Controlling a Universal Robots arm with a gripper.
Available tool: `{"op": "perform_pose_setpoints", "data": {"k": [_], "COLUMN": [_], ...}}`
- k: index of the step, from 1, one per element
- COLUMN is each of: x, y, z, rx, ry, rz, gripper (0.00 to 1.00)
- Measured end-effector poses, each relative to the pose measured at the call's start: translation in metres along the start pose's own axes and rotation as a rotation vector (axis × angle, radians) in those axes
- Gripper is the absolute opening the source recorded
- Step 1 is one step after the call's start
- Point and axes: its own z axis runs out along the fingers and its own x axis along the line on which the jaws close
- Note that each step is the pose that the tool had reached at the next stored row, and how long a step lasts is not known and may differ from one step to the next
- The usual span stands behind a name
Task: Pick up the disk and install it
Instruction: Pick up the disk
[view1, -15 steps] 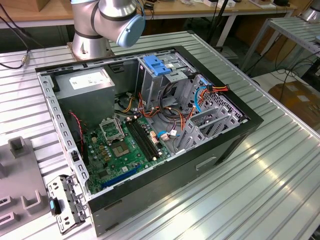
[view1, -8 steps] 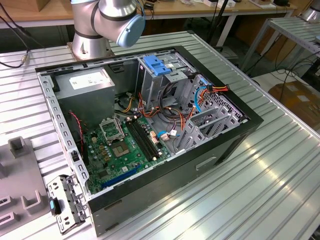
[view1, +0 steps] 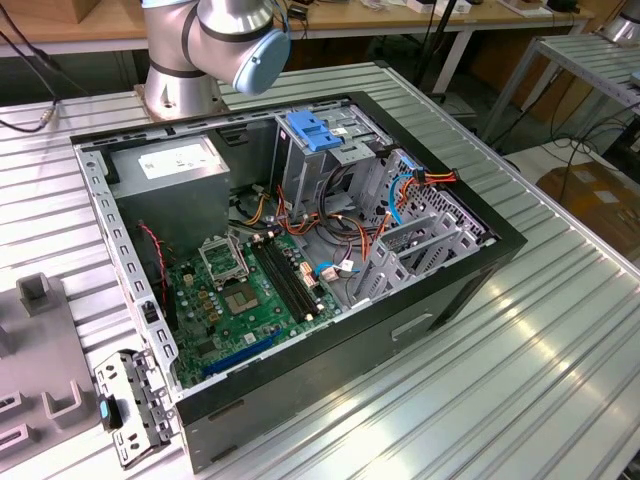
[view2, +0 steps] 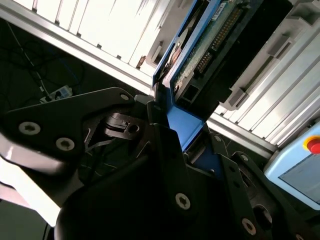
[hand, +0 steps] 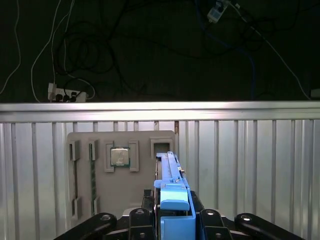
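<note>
In both wrist views my gripper (view2: 182, 131) (hand: 172, 222) is shut on the disk. Its black fingers (view2: 160, 145) press either side of the blue carrier's end tab. The disk (view2: 207, 47) shows its green circuit board and connector pins inside the bright blue frame. In the first wrist view the disk (hand: 171, 192) is seen edge-on, held in the air above a grey parts tray (hand: 142, 185) on the slatted metal table (hand: 250, 165). The exterior view has the open computer case (view1: 300, 250) lying on its side, with the arm's base (view1: 190, 60) behind it.
A light-blue ribbed plate (view1: 315, 130) sits on the drive cage inside the case, among orange and blue cables (view1: 400, 195). The grey tray holds a processor (hand: 120, 156) and memory sticks (hand: 92, 172). A metal bracket (view1: 130, 405) lies by the case's near corner. A control pendant (view2: 295, 170) is close by.
</note>
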Motion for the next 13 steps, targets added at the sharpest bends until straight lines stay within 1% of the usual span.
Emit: {"op": "perform_pose_setpoints", "data": {"k": [3, 9, 13], "x": [-0.0001, -0.0001, -0.0002], "y": [-0.0001, -0.0001, -0.0002], "z": [-0.0034, -0.0075, -0.0116], "rx": [-0.0002, -0.0004, -0.0008], "ry": [0.0, 0.0, 0.0], "rz": [0.0, 0.0, 0.0], "gripper": [0.37, 0.37, 0.37]}}
